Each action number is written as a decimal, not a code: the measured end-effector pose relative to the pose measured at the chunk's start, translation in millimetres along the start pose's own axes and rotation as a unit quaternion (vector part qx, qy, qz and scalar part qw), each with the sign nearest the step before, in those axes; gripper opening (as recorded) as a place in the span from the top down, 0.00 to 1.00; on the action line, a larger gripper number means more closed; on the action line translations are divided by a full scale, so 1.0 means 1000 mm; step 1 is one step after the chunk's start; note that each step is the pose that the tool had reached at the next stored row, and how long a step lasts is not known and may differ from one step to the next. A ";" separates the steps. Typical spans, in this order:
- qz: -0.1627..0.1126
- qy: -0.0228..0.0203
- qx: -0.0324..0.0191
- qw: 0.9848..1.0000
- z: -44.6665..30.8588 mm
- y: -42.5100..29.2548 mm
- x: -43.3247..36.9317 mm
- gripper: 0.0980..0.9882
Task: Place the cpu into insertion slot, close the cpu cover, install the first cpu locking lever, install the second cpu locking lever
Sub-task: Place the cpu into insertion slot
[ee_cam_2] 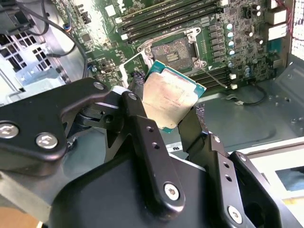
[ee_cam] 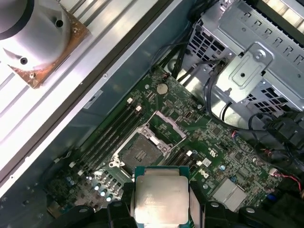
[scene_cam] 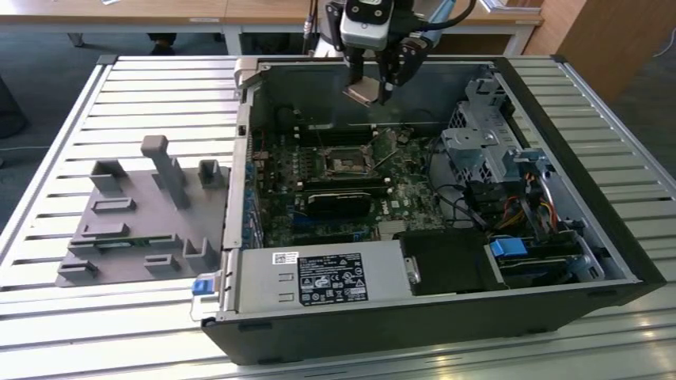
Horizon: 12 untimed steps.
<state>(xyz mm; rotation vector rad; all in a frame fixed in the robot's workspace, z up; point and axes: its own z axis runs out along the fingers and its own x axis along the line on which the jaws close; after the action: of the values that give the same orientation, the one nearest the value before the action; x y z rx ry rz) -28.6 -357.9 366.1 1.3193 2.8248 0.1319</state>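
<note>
- One small, flat, square cpu (ee_cam_2: 171,97) with a pale silvery-beige metal top and a thin green border is gripped between the two black metal fingers (ee_cam_2: 142,128) of the black gripper (ee_cam_2: 172,116), which is closed on its opposite edges.
- Faint print and dull smudges are seen on the metal top, and the chip is held tilted in the second wrist view.
- In the exterior view the chip is held in the air over the far edge of the open black computer case (scene_cam: 591,261), well apart from the board below.
- The small, square, dark insertion slot (ee_cam: 141,153) with a silvery metal rim is set near the middle of the green circuit board (ee_cam: 204,142); its dark contact field is left exposed.
- The thin silvery metal cpu cover (ee_cam: 167,124), a frame plate with a square opening, is seen swung up from one edge of the slot and standing open.
- The case is carried on a slatted silver metal table (scene_cam: 106,332); a grey moulded fixture (scene_cam: 138,229) is laid on the slats just beside the case, towards the table edge at the exterior view's left.
</note>
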 end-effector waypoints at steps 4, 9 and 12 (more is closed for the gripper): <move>0.019 -0.002 0.000 1.000 0.0003 0.0000 0.0000 0.51; 0.044 -0.004 0.000 0.999 0.0008 -0.0001 0.0002 0.51; 0.060 -0.006 -0.001 0.998 0.0011 -0.0001 0.0003 0.51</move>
<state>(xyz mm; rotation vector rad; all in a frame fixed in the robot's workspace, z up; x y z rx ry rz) -28.8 -357.7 365.1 1.4844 2.7354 0.1275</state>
